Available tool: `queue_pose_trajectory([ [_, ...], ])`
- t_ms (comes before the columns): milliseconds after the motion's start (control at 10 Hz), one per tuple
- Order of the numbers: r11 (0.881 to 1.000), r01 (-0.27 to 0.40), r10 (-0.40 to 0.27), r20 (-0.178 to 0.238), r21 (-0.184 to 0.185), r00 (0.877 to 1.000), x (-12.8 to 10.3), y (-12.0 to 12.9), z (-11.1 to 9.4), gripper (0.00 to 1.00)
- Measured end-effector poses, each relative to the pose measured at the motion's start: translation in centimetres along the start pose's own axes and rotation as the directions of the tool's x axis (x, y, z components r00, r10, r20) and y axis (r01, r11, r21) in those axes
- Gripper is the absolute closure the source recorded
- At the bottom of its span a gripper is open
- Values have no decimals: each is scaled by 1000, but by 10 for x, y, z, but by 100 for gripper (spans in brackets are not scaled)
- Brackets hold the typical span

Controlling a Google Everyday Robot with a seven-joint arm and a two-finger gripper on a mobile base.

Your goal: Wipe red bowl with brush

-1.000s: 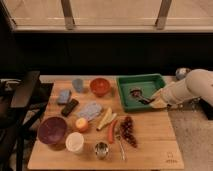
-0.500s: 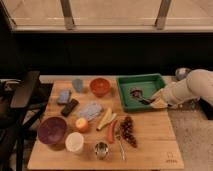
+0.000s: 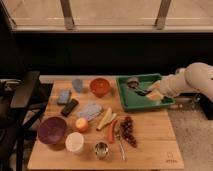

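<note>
gripper [image 3: 151,92] over the green tray [image 3: 131,102], holding the brush [image 3: 136,86]; red bowl [image 3: 99,86] just left of the tray

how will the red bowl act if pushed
The red bowl looks small and smooth, so it probably slides on the table. Sitting upright and low, it likely won't tip. The gripper is over the green tray, holding the brush.

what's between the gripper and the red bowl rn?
Camera view: the gripper is over the green tray; the brush and the tray's left wall lie between it and the red bowl.
</note>
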Motion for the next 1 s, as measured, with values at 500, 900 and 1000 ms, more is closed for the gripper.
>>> queue_pose_trajectory([
  [500, 991, 81, -66, 137, -105, 988, -83, 1, 47, 100],
  [900, 960, 130, -92, 159, -247, 983, -119, 11, 101, 100],
  [1000, 954, 133, -93, 154, -270, 984, -123, 7, 116, 100],
])
